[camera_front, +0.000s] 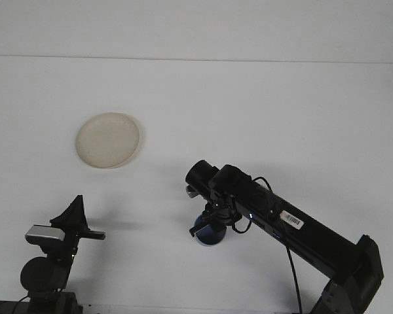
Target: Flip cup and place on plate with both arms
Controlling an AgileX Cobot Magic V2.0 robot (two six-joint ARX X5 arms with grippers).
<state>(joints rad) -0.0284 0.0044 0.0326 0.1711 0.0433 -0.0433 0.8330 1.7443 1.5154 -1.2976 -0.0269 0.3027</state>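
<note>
Surface (262,104) first, white and wide, carrying everything. Right arm (295,226) stretches across it from the lower right corner, reaching toward the middle. Left arm sits parked at the lower left, well away from the action. Plate (108,140) lies up at the left, pale, round and bare. Cup (211,233), blue and small, hangs under the right hand (206,226), low over the surface near the centre, well apart from the plate. Whether it touches the surface I cannot tell; the wrist hides most of it.

Right hand looks clamped on the cup, dark fingers wrapping its upper part. Left hand (75,216) points up and back; I cannot tell how it is set from this angle.

Step in hand, by my reading: the right arm is bringing the cup to the middle, to set it down. Which way up the cup is, I cannot make out.

Next move calls for the right arm to lower the cup and set it down on the surface near the centre.

Count: one cup, one plate, two arms, two hands.
</note>
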